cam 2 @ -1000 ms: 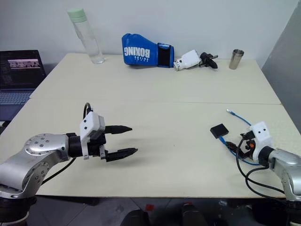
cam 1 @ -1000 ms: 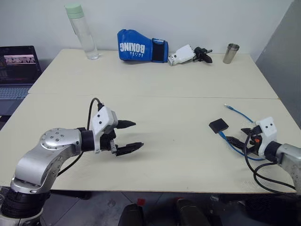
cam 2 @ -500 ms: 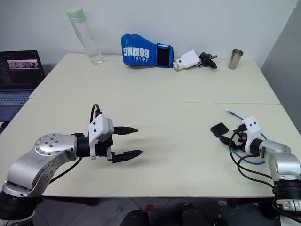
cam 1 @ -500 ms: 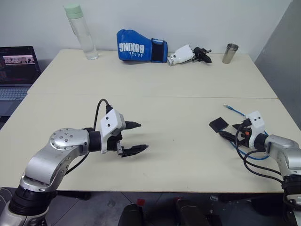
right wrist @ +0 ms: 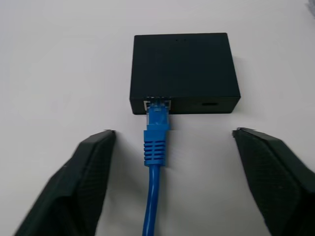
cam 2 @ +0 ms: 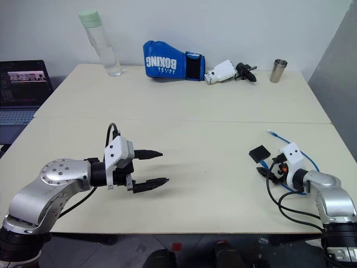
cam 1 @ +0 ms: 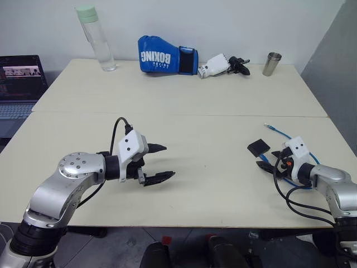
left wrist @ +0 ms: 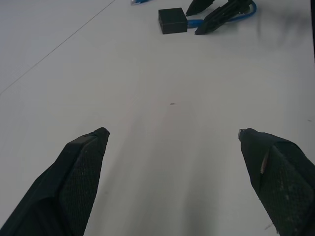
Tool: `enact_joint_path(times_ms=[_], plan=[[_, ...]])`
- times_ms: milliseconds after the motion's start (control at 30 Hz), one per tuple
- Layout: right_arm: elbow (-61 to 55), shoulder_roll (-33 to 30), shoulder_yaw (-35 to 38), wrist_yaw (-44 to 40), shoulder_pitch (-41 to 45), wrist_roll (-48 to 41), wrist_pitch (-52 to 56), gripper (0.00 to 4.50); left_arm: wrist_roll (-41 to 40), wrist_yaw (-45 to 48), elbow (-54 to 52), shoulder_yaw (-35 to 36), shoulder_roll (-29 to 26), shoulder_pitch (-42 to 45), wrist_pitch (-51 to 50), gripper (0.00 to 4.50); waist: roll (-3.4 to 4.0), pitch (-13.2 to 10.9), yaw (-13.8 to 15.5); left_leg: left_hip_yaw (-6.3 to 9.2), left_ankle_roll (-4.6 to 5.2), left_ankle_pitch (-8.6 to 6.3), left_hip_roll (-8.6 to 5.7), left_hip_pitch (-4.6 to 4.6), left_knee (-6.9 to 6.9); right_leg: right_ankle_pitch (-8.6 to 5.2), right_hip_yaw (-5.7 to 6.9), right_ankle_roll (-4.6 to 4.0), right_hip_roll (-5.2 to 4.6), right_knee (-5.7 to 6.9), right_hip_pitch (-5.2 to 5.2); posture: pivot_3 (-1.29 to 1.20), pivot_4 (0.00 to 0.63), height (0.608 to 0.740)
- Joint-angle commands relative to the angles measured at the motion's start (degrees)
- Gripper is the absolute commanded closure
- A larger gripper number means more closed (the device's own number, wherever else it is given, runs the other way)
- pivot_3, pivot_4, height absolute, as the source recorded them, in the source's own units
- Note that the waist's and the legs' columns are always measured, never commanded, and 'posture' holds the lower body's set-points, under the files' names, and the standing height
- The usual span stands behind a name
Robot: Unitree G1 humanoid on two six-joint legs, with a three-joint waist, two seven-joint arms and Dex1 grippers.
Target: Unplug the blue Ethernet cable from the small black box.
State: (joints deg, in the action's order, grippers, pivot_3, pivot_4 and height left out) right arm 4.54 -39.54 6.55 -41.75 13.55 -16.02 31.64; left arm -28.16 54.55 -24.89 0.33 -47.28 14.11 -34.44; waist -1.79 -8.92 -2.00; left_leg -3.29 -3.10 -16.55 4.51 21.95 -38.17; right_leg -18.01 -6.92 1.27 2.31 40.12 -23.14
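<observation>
- My right gripper [right wrist: 167, 182] has slid closer; its open fingers now sit on both sides of the blue cable [right wrist: 155, 147], not squeezing.
- The cable is plugged into the black box [right wrist: 182, 69].
- My left gripper [cam 1: 159, 163] waits open at lower left.

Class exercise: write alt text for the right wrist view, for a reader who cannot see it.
A blue Ethernet cable is plugged into a port on the near edge of a small black box lying on a pale table. The right end effector is open, one black finger on each side of the cable, touching neither it nor the box.
</observation>
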Motion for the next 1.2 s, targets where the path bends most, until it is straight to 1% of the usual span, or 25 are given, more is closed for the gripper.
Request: enact_joint_path(times_ms=[33,67,133,167,300,333,400,533,600,667,733,800,967,1100,1200], plan=[[0.4,0.1,-1.2,-1.0,-0.9,0.3,0.5,1.58,-0.3,0.1,-0.9,1.0,-0.1,0.6,0.8,0.0,0.0,0.0,0.0,0.0,0.0,0.0,0.01,0.0,0.0,0.0,0.0,0.0,0.0,0.0,0.0,0.0,0.15,0.74],[0.3,0.1,-1.2,-1.1,-0.9,0.3,0.5,1.98,-0.4,0.0,-0.9,1.0,0.0,0.5,0.7,0.0,0.0,0.0,0.0,0.01,0.0,0.0,0.01,0.0,0.0,0.0,0.0,0.0,0.0,0.0,0.0,0.0,0.15,0.74],[0.2,-0.2,-1.1,-1.8,-0.8,0.3,-0.1,2.34,-0.4,0.0,-0.8,1.0,0.0,0.5,0.7,0.0,0.0,0.0,0.0,0.01,0.0,0.0,0.02,0.0,0.01,0.0,0.0,0.0,0.0,0.0,0.0,0.0,0.15,0.74],[0.0,-0.2,-1.0,-2.1,-0.6,0.2,-0.3,2.65,-0.4,-0.1,-0.8,1.0,0.1,0.5,0.6,0.0,0.0,0.0,0.0,0.01,0.0,0.0,0.01,0.0,0.01,0.0,0.0,0.0,0.0,0.0,0.0,0.0,0.15,0.74],[-1.8,-1.0,-1.7,-3.8,-0.5,0.8,-2.5,3.62,-0.9,-0.2,-0.7,1.2,0.3,0.5,0.2,0.0,0.0,0.0,0.0,0.01,0.0,0.0,0.01,0.0,0.01,0.0,0.0,0.0,0.0,0.0,0.0,0.0,0.15,0.74],[-2.1,-1.2,-1.9,-4.0,-0.5,0.9,-3.0,3.95,-1.0,-0.2,-0.6,1.2,0.4,0.5,0.1,0.0,0.0,0.0,0.0,0.0,0.0,0.0,0.01,0.0,0.0,0.0,-0.01,-0.01,0.0,0.0,0.0,0.0,0.15,0.74],[-2.8,-1.7,-2.6,-4.4,-0.2,2.0,-5.2,4.37,-1.5,-0.5,-0.2,1.5,0.9,0.5,-0.3,0.0,0.0,0.0,0.0,0.0,0.0,0.0,0.01,0.0,0.01,0.0,-0.01,0.0,0.0,0.0,0.0,0.0,0.15,0.74],[-5.5,-5.3,-9.0,-6.0,2.8,11.6,-20.0,4.37,-5.8,-2.2,1.0,3.9,3.5,0.6,-3.8,0.0,0.07,0.0,0.0,-0.02,0.0,0.0,-0.01,0.01,0.0,0.0,0.01,0.0,0.0,0.01,-0.04,0.0,0.15,0.74],[-6.1,-5.3,-11.4,-5.9,5.8,14.6,-25.5,4.37,-9.0,-2.4,1.8,5.4,4.4,1.2,-6.6,0.0,0.07,0.0,-0.3,-0.01,0.01,0.0,0.01,0.01,-0.01,0.0,0.02,0.0,0.02,0.02,-0.05,0.0,0.15,0.74],[-5.6,-5.3,-13.6,-5.7,8.7,17.9,-31.4,4.37,-14.4,-1.9,2.3,7.5,5.0,1.8,-10.6,0.0,0.09,-0.1,-0.5,0.01,0.0,0.0,0.01,-0.01,0.0,0.0,0.03,0.0,0.03,0.09,-0.08,0.0,0.15,0.74],[-4.6,-4.7,-16.4,-5.4,13.4,21.7,-38.5,4.37,-18.1,-0.5,3.7,8.6,4.2,2.3,-13.9,0.0,0.09,-0.1,-0.5,0.02,0.0,0.0,0.02,0.01,-0.01,0.0,0.07,0.0,0.03,0.12,-0.09,0.0,0.15,0.74],[-3.9,-3.4,-18.6,-6.0,17.6,23.4,-43.2,4.37,-20.5,0.4,5.2,9.1,3.6,3.1,-16.4,0.0,0.09,-0.1,-0.5,0.02,-0.01,0.0,0.01,-0.01,-0.02,0.0,0.09,0.0,0.03,0.14,-0.09,0.0,0.15,0.74],[-4.0,-0.1,-22.1,-8.6,23.4,23.5,-48.1,4.37,-24.8,-0.4,8.5,9.6,4.8,7.3,-20.4,0.0,0.08,-0.1,-0.4,0.06,-0.02,0.01,0.02,0.0,-0.03,0.0,0.16,-0.01,0.02,0.18,-0.09,0.0,0.15,0.74],[-6.1,2.4,-23.4,-9.6,24.9,23.2,-47.8,4.37,-28.1,-3.3,10.3,10.6,7.3,10.0,-22.8,0.0,0.08,-0.1,0.1,0.1,-0.09,0.05,0.0,0.02,-0.09,0.0,0.19,-0.02,-0.1,0.2,-0.09,0.0,0.15,0.74],[-7.1,4.0,-24.1,-10.2,25.2,23.3,-47.6,4.37,-28.9,-5.1,11.3,11.1,8.8,10.9,-23.4,0.0,0.08,-0.1,0.1,0.15,-0.21,0.11,-0.02,0.03,-0.2,0.0,0.16,-0.02,-0.13,0.29,-0.09,0.0,0.15,0.74]])
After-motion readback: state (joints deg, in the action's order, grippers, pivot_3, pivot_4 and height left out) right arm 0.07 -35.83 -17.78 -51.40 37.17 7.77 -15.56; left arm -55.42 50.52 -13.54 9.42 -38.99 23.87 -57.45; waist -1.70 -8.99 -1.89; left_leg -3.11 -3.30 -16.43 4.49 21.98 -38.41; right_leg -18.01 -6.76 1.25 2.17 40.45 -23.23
